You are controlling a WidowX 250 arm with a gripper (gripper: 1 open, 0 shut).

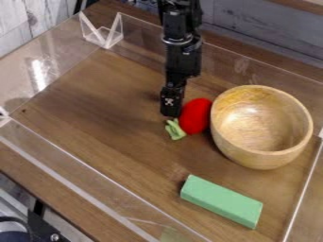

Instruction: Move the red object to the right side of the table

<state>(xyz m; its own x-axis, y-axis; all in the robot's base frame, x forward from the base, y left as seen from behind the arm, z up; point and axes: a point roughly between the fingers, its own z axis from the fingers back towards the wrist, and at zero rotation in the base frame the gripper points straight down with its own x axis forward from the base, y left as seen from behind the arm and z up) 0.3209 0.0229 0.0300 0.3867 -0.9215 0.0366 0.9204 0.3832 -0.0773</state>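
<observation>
Red ball (pixel 195 115) beside wooden bowl (pixel 262 128)

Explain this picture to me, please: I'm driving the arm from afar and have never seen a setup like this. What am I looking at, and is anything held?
There is one view now, from a camera looking down at the table from outside. The dark, jointed machine reaching in from the top is the robot arm; its jaws are the black tip at the lower end, close beside the red toy fruit.

That fruit is your red object. A small green stem piece shows at its lower left, and the fruit lies right against the wooden bowl, or very nearly. Nearer the camera is a flat green block. Low clear walls edge the tabletop.

The jaws look to be shut, and I see no grip on the fruit, though this angle cannot show whether they touch it.
</observation>
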